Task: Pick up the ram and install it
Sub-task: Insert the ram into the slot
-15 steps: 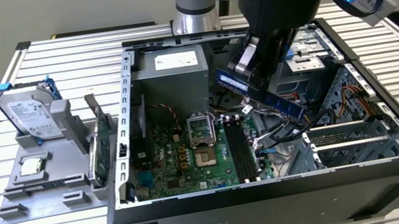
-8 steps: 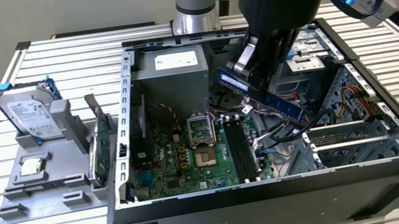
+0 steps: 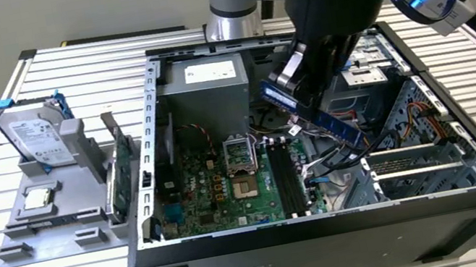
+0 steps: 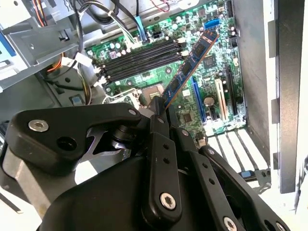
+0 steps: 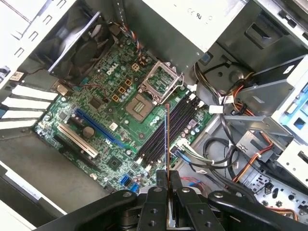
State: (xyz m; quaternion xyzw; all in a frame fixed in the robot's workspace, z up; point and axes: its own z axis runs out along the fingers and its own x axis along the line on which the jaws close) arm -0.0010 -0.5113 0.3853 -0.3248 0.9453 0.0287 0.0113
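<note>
My gripper (image 3: pixel 297 88) is shut on the ram (image 3: pixel 318 113), a long thin blue stick with dark chips. It hangs tilted inside the open computer case, above the motherboard (image 3: pixel 218 188). In the second wrist view the ram (image 4: pixel 187 67) slants out from between the gripper (image 4: pixel 161 109) fingers, over the board near the black memory slots (image 4: pixel 139 60). In the first wrist view the ram (image 5: pixel 167 139) shows edge-on, rising from the gripper (image 5: pixel 167 182) and turned at a clear angle to the memory slots (image 5: pixel 173 127). The ram is apart from the slots (image 3: pixel 287 176), held above them.
Beside the case, at the exterior view's left, a grey holder (image 3: pixel 15 233) carries a hard drive (image 3: pixel 33 136), a small silver processor chip (image 3: pixel 38 198) and a green expansion card (image 3: pixel 121 165). Cables (image 3: pixel 340 156), a drive cage (image 3: pixel 419 160) and the case walls (image 3: pixel 333 227) crowd the ram.
</note>
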